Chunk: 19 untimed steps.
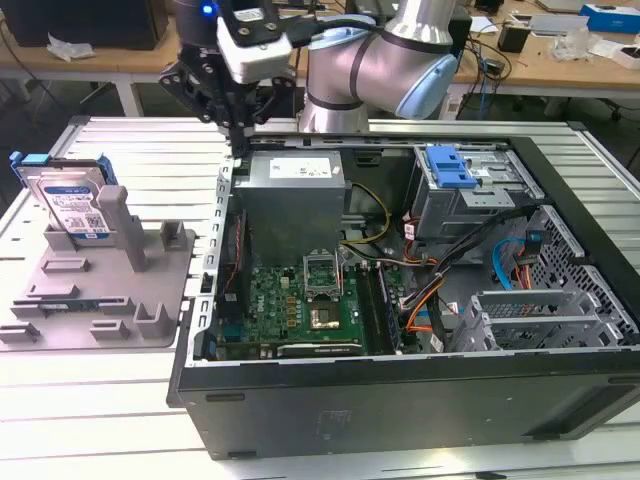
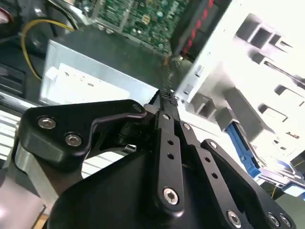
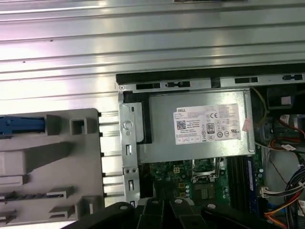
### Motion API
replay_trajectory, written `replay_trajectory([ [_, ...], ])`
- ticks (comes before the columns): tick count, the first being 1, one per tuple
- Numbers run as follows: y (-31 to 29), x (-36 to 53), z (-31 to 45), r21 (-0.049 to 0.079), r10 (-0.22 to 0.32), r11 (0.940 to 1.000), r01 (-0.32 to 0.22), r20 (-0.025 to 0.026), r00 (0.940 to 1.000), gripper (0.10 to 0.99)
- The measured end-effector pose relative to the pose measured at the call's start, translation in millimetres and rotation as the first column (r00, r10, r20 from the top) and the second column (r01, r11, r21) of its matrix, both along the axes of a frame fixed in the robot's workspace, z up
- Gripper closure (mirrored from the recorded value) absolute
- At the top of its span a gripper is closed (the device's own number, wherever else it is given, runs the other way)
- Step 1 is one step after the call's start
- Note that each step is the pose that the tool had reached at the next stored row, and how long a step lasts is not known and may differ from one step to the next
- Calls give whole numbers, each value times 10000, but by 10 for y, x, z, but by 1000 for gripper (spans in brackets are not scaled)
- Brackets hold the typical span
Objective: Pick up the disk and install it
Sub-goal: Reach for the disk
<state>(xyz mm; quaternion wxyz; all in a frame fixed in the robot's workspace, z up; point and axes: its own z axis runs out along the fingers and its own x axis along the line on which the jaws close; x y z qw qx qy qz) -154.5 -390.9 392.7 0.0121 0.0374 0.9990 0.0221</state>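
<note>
Our claw (image 2: 167, 99) is clenched on nothing and hangs over the rim of the computer case (image 1: 400, 400), beside the power supply (image 1: 295, 175). Farther, the disk (image 1: 75, 205) stands upright in the grey fixture (image 1: 100, 310), well apart. We fear a low sweep would strike that rim or the fixture's posts.

a robotics lab or electronics workshop: a robot arm (image 1: 400, 60) stands at a slatted aluminium surface (image 1: 100, 430) carrying an opened desktop computer case (image 1: 400, 410) with its motherboard (image 1: 300, 300) bare, beside a grey fixture plate (image 1: 100, 330) holding the disk (image 1: 75, 205) upright. the wooden workbenches (image 1: 545, 70) behind are strewn with cables (image 1: 490, 70) and boxes (image 1: 610, 15).
</note>
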Motion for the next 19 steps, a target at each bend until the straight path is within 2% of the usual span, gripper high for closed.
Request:
replay_trajectory([
  [2, 46, -195, -4, 1, -1, 10000, 1, -1, 10000, 980],
  [5, 79, -364, -6, 0, 0, 10000, 0, -6, 10000, 980],
  [11, 135, -646, -9, 1, -1, 10000, 1, -36, 10000, 980],
  [14, 183, -826, -14, 7, 0, 10000, 0, -35, 10000, 980],
  [19, 237, -1020, -17, 6, 2, 10000, -2, -40, 10000, 980],
])
